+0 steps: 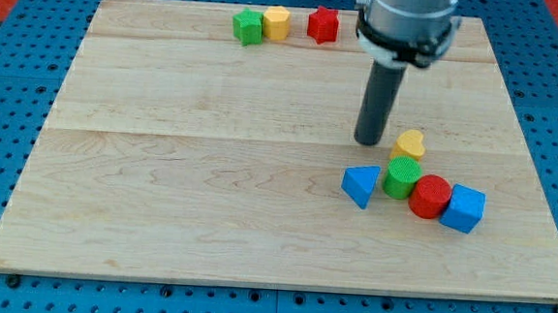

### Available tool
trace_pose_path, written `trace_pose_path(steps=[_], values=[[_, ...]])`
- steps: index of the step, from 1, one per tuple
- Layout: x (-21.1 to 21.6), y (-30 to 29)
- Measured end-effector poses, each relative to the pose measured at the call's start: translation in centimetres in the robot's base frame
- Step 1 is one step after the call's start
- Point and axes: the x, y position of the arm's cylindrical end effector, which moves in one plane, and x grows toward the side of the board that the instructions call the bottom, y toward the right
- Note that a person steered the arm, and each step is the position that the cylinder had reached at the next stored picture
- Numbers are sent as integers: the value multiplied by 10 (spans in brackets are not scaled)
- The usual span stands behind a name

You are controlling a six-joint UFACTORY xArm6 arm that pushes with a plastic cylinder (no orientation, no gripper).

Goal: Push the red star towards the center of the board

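Observation:
The red star (323, 25) lies near the board's top edge, right of a yellow hexagon (276, 23) and a green block (248, 26). My tip (368, 141) rests on the board right of centre, well below and to the right of the red star. It stands just left of a yellow heart (411, 143) and above a green cylinder (402, 176).
A blue triangle (360, 185), a red cylinder (430, 196) and a blue cube (463, 208) sit in a cluster with the green cylinder at the lower right. The wooden board (162, 169) lies on a blue pegboard surface.

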Motion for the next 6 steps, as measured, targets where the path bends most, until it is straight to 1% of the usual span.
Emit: trace_pose_path(steps=[1,2,3,4,5,6], values=[[14,49],[63,56],[27,78],[19,112],[62,111],[79,90]])
